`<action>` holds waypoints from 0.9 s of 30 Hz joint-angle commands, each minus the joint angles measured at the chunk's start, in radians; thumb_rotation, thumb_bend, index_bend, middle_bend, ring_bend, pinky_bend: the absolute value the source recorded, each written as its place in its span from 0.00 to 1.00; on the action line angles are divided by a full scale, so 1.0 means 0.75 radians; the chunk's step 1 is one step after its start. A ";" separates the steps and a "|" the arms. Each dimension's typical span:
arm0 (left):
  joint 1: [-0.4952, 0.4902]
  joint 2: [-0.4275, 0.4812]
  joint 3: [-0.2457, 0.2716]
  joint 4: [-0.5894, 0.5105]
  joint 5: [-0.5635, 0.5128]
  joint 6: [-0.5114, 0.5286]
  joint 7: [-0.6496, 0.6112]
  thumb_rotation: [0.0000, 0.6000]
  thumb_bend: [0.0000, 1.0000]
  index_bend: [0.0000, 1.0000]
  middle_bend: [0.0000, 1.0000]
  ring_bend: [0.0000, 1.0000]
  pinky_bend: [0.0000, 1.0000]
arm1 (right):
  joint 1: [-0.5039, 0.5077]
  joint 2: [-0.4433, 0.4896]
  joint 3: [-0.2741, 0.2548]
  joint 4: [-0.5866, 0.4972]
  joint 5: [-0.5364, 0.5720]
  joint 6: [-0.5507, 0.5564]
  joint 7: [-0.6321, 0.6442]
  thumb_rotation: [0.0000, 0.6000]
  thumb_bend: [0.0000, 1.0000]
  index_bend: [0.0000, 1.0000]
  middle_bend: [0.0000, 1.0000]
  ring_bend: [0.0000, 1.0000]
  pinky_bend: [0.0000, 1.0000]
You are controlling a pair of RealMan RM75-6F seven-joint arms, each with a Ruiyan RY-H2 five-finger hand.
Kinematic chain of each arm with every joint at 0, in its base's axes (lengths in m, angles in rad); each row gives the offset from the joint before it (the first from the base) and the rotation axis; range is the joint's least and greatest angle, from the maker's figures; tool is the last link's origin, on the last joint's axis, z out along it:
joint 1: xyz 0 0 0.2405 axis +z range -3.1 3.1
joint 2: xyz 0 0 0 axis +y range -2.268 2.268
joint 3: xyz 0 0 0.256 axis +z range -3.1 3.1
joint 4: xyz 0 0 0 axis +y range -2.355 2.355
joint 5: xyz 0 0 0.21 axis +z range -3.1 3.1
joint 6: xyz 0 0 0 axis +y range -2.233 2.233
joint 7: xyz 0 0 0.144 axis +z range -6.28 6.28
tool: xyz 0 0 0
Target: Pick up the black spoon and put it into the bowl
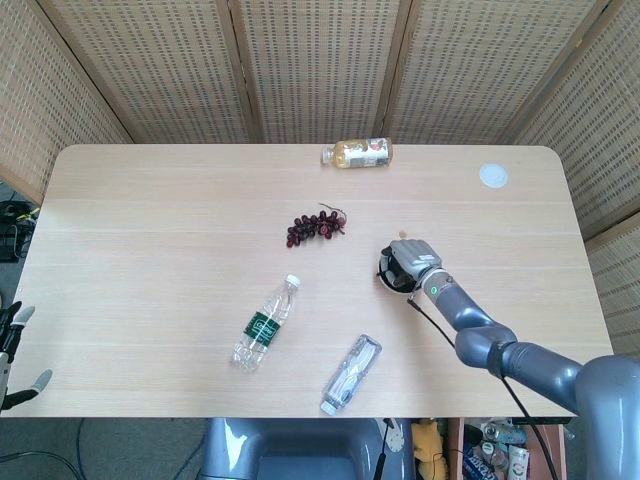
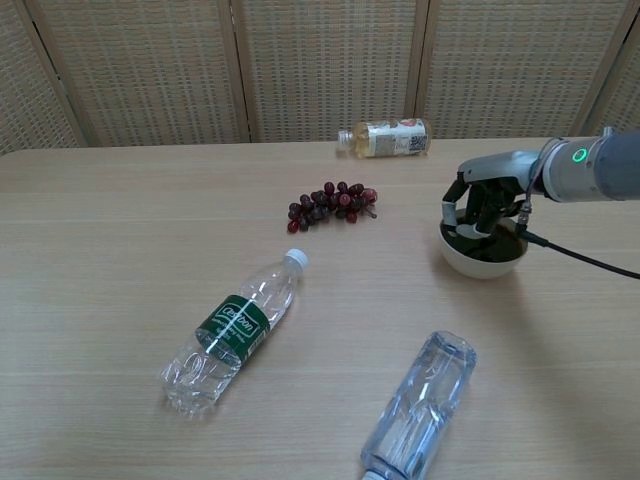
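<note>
Chest view shows the counter (image 2: pixel 120 200) carrying the white bowl (image 2: pixel 484 256), with the right hand (image 2: pixel 484 200) poised over its rim and fingers (image 2: pixel 470 212) curled down into it. Something dark lies inside, likely the black spoon (image 2: pixel 486 238); whether the fingers pinch it I cannot tell. Judgement: loosen gently, then lift straight up so the bowl stays put.
</note>
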 commanded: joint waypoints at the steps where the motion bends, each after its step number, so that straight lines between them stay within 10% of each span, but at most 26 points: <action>1: -0.001 0.000 0.000 0.000 0.001 -0.002 0.000 1.00 0.26 0.00 0.00 0.00 0.00 | 0.002 0.003 -0.003 -0.019 0.007 -0.011 0.012 1.00 0.74 0.71 0.97 0.98 1.00; 27: 0.005 0.006 0.000 -0.019 -0.003 0.003 0.021 1.00 0.25 0.00 0.00 0.00 0.00 | 0.033 0.011 -0.008 0.046 0.030 -0.066 0.096 1.00 0.74 0.72 0.97 0.98 1.00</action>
